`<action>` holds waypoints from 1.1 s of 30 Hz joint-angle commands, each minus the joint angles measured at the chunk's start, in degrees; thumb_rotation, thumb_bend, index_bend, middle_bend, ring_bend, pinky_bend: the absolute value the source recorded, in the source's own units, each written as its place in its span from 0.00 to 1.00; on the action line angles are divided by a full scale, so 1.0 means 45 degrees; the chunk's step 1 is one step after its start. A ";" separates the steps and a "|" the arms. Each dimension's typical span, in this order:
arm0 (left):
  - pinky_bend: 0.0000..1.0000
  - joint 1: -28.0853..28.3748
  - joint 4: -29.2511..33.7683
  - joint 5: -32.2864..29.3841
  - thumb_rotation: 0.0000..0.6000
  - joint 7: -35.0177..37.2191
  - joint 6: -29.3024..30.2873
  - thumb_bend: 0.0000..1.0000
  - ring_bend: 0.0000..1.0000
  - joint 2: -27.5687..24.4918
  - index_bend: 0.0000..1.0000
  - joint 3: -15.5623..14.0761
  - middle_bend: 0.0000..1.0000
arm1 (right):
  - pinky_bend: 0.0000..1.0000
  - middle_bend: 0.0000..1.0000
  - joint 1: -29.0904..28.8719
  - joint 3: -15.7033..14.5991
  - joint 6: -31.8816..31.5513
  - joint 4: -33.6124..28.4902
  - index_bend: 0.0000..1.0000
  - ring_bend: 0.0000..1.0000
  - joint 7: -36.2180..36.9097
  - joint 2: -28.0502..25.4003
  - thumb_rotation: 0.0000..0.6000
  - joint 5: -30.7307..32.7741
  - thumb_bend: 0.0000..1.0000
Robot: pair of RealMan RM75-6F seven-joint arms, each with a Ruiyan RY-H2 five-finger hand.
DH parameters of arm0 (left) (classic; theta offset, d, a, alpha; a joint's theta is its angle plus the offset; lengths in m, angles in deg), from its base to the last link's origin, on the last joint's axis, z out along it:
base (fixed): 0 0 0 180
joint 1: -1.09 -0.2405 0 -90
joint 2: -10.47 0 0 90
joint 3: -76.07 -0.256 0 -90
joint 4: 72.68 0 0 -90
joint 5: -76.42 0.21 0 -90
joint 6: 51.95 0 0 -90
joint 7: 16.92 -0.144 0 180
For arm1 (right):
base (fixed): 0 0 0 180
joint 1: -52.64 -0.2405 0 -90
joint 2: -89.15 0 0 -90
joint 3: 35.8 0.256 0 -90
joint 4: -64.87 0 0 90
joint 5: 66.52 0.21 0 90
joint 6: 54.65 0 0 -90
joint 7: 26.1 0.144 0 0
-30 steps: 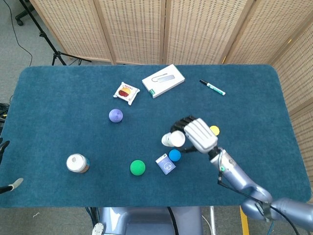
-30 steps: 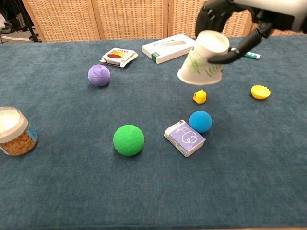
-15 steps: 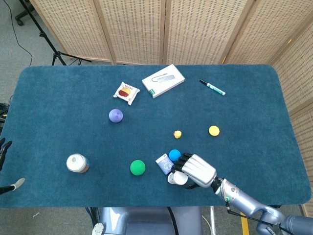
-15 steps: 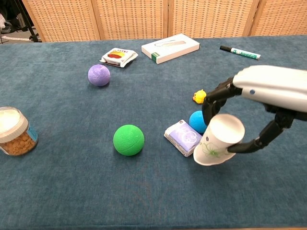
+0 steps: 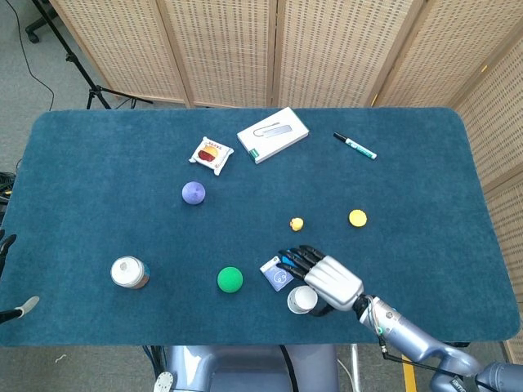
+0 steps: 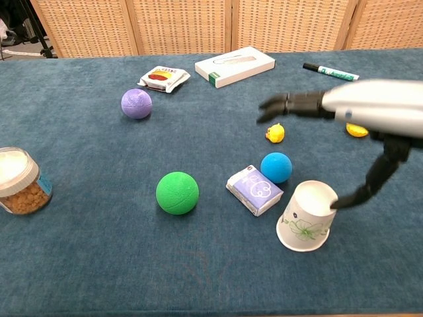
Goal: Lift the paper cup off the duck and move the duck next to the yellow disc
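Woven-cane screens back a desk [image 5: 98,163] covered in dark teal cloth. All positions below are taken from the green ball [image 5: 230,279] [image 6: 177,193], which lies near the front edge, left of centre.

Well to its left stands a clear jar [image 5: 129,272] [image 6: 18,181] with a white lid, its contents brownish. Beyond the green ball and a little left sits a purple ball [image 5: 194,193] [image 6: 137,104]; further back again lies a small snack packet [image 5: 212,154] [image 6: 164,77]. Behind and to the right, near the far edge, lies a flat white box [image 5: 273,134] [image 6: 234,66].

Just right of the green ball lies a small blue-and-white carton [image 5: 276,273] [image 6: 254,190], with a blue ball [image 6: 276,167] touching or just beside its right corner. The duck [image 5: 297,224] [image 6: 275,133] stands uncovered on the cloth, right of and beyond the green ball. The yellow disc [image 5: 358,218] [image 6: 357,129] lies further right, apart from the duck.

The paper cup [image 5: 303,299] [image 6: 307,216] rests on the desk to the right of the green ball, in front of the blue ball, upside down with its open mouth on the cloth. The right hand [image 5: 324,280] [image 6: 360,109] hangs above it with fingers [image 6: 285,105] stretched apart and holding nothing; its thumb tip reaches down to the cup's upturned base. A black-capped marker [image 5: 355,146] [image 6: 330,70] lies far right, near the back edge.

Part of the left hand appears at the left edge of the head view.
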 commanded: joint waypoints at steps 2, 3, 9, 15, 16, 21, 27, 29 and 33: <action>0.00 0.0013 0.0006 0.0024 1.00 0.0033 -0.0032 0.00 0.00 -0.0022 0.00 -0.0015 0.00 | 0.06 0.00 -0.0306 0.1359 -0.0402 -0.0575 0.10 0.00 -0.0131 -0.0653 1.00 0.1094 0.00; 0.00 0.0015 0.0009 0.0029 1.00 0.0034 -0.0036 0.00 0.00 -0.0022 0.00 -0.0017 0.00 | 0.06 0.00 -0.0412 0.1599 -0.0324 -0.0559 0.12 0.00 -0.0195 -0.0662 1.00 0.1394 0.00; 0.00 0.0012 0.0032 0.0025 1.00 -0.0139 -0.0021 0.00 0.00 0.0031 0.00 -0.0018 0.00 | 0.06 0.00 -0.1810 0.3200 0.1541 0.1315 0.28 0.00 -0.0907 0.0580 1.00 0.5303 0.13; 0.00 -0.0022 0.0004 -0.0015 1.00 0.0041 0.0063 0.00 0.00 -0.0016 0.00 0.0028 0.00 | 0.06 0.00 -0.2830 0.3485 0.2425 0.3829 0.39 0.00 -0.1892 0.2594 1.00 0.7939 0.25; 0.00 -0.0030 -0.0005 -0.0029 1.00 0.0104 0.0079 0.00 0.00 -0.0036 0.00 0.0041 0.00 | 0.06 0.00 -0.2917 0.3457 0.2463 0.4161 0.40 0.00 -0.1982 0.2851 1.00 0.8093 0.26; 0.00 -0.0053 -0.0041 -0.0026 1.00 0.0395 0.0111 0.00 0.00 -0.0141 0.00 0.0057 0.00 | 0.06 0.00 -0.3174 0.3277 0.2729 0.5554 0.43 0.00 -0.2044 0.3904 1.00 0.8550 0.26; 0.00 0.0038 -0.0040 -0.0193 1.00 0.0394 -0.0073 0.00 0.00 -0.0162 0.00 0.0122 0.00 | 0.06 0.00 -0.3461 0.3045 0.3172 0.6585 0.44 0.00 -0.2080 0.4655 1.00 0.8494 0.26; 0.00 0.0086 -0.0023 -0.0274 1.00 0.0355 -0.0171 0.00 0.00 -0.0167 0.00 0.0148 0.00 | 0.06 0.00 -0.3533 0.2991 0.3250 0.6826 0.44 0.00 -0.2119 0.4854 1.00 0.8472 0.26; 0.00 0.0165 0.0011 -0.0460 1.00 0.0332 -0.0340 0.00 0.00 -0.0189 0.00 0.0208 0.00 | 0.06 0.00 -0.3679 0.2933 0.3440 0.7412 0.44 0.00 -0.2133 0.5298 1.00 0.8485 0.26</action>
